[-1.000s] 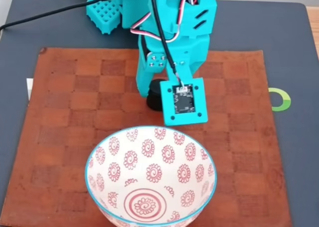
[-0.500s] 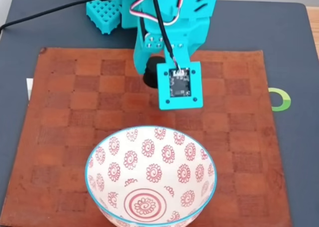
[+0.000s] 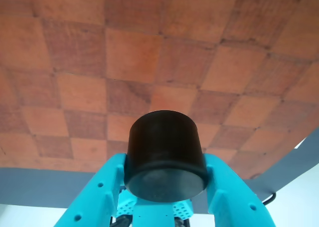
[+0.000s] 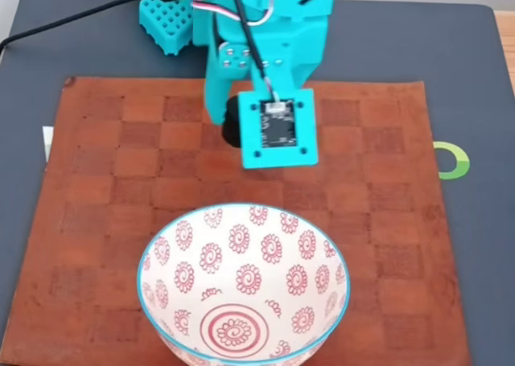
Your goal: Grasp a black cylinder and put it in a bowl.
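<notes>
My pincer (image 3: pixel 164 174) grips the black cylinder (image 3: pixel 164 154) by its sides, lifted above the checkered mat (image 4: pixel 121 181), short of the bowl (image 4: pixel 241 285). It looks light, rigid, smooth-walled; a firm mid-height squeeze suits it.

A brown leather checkerboard mat (image 4: pixel 105 221) lies flat on a dark grey tabletop (image 4: pixel 471 76). Pale wood shows at the right edge (image 4: pixel 508 36). Soft, even light falls everywhere.

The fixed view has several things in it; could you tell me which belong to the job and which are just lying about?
Job: black cylinder, held in the gripper; bowl.

Lying about: checkered brown mat; black cable.
</notes>
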`<act>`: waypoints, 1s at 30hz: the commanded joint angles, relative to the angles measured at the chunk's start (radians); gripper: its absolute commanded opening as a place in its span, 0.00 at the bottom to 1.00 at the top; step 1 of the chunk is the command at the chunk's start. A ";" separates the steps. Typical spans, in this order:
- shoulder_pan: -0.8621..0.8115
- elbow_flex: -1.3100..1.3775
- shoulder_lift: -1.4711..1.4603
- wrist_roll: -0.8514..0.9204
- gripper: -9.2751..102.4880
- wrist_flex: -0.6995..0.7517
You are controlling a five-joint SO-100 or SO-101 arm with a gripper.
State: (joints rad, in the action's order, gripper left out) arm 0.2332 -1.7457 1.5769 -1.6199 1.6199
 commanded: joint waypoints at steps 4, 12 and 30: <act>-0.046 0.126 0.028 0.057 0.21 0.008; -0.118 0.264 0.028 0.161 0.22 0.008; -0.152 0.609 -0.072 0.356 0.22 -0.123</act>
State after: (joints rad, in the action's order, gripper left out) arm 0.0706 -1.2042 1.5110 -1.2747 1.5217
